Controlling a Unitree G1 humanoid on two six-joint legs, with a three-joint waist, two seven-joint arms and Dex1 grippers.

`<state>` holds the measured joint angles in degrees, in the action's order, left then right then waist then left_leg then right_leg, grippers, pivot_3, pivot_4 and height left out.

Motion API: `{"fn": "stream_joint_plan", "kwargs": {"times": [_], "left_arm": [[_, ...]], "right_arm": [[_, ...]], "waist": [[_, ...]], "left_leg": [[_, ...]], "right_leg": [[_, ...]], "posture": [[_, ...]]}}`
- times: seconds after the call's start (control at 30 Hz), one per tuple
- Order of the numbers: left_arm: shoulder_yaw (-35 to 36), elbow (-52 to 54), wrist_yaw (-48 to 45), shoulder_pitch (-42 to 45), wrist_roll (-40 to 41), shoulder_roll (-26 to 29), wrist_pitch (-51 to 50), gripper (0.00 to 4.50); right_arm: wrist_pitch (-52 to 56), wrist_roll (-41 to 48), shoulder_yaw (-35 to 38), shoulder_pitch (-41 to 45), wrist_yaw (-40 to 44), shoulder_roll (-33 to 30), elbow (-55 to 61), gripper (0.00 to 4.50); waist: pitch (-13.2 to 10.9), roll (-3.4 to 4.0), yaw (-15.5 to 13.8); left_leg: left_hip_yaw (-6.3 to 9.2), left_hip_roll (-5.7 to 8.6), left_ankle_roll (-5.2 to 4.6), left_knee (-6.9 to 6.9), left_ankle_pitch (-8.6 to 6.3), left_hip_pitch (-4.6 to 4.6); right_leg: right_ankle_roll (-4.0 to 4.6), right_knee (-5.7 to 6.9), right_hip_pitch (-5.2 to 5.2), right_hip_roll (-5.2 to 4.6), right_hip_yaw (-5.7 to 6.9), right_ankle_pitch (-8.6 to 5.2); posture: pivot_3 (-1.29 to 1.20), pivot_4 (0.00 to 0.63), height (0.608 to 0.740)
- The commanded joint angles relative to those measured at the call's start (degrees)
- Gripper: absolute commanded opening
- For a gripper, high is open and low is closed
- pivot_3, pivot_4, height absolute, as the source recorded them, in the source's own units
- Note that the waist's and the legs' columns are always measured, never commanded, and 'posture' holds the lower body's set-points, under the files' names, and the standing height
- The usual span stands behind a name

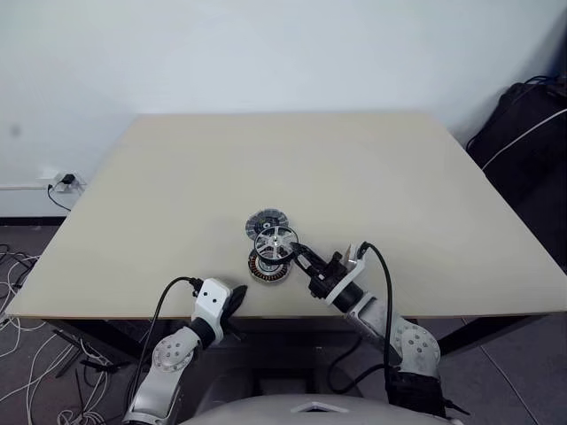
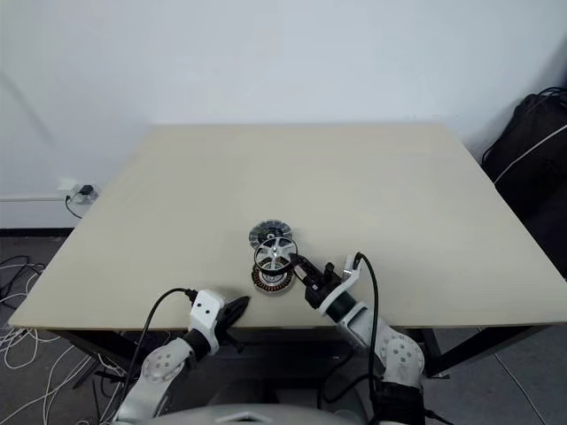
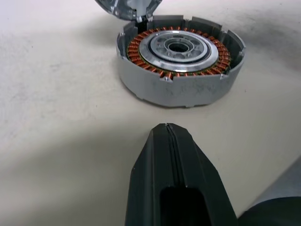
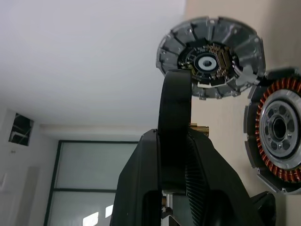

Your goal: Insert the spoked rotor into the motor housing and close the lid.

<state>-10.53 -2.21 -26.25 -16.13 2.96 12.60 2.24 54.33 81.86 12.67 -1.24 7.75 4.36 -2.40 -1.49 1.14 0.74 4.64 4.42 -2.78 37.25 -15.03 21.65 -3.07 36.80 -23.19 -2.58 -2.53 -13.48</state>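
Table [image 1: 177, 195] carried the parts close to its near edge, about midway along it. Motor housing [image 1: 268, 266] sat open side up, copper windings exposed, ready to receive. Lid [image 1: 266, 221] lay flat just behind it, toward the far edge, set aside for last. Right gripper [image 1: 298, 251] was clamped on the rim of the spoked rotor [image 1: 275, 243], holding it raised above the housing, presumably for lowering in. Left gripper [image 1: 237, 305] idled with fingers together at the near edge, holding nothing.
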Motion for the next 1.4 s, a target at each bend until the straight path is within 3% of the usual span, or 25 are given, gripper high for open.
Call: {"fn": "stream_joint_plan", "kwargs": {"times": [0.03, 0.7, 1.23, 1.4], "left_arm": [[0.75, 1.39, 0.28, -0.11, 0.41, 0.23, 1.37, 0.0], [1.27, 2.54, -0.17, -0.13, 0.43, 0.67, 0.7, 0.0], [0.18, 7.45, 0.39, -0.5, 0.26, 0.48, -3.55, 0.0], [0.01, 7.3, 0.36, -0.14, 0.27, 0.33, -3.98, 0.0]], "right_arm": [[0.15, 0.09, -0.85, 2.44, 2.27, 1.57, -1.43, 0.36], [-0.12, -8.27, -0.5, 7.74, 7.36, 1.84, -12.71, 0.36], [-3.16, -16.0, -0.59, 8.06, 8.07, 2.24, -12.98, 0.36], [-3.21, -16.69, -0.05, 7.99, 7.75, 2.35, -12.88, 2.03]], "waist": [[0.0, 0.0, 0.02], [0.05, -0.02, 0.06], [0.28, 0.03, 0.07], [0.33, 0.03, 0.09]], "left_leg": [[0.0, 0.0, 0.0, 0.0, 0.0, 0.0], [-0.02, 0.01, -0.02, 0.01, 0.02, -0.01], [-0.04, 0.01, -0.02, 0.02, 0.02, -0.07], [-0.04, 0.01, -0.01, 0.06, 0.02, -0.09]], "right_leg": [[0.0, 0.0, 0.0, 0.0, 0.0, 0.0], [0.27, 0.03, -0.02, 0.03, 0.01, 0.2], [0.27, 0.05, 0.03, 0.05, 0.0, 0.22], [0.16, 0.06, 0.06, 0.06, 0.0, 0.18]], "posture": [[0.0, 0.0, 0.74], [0.0, 0.0, 0.74], [0.0, 0.0, 0.74], [0.0, 0.0, 0.74]]}}
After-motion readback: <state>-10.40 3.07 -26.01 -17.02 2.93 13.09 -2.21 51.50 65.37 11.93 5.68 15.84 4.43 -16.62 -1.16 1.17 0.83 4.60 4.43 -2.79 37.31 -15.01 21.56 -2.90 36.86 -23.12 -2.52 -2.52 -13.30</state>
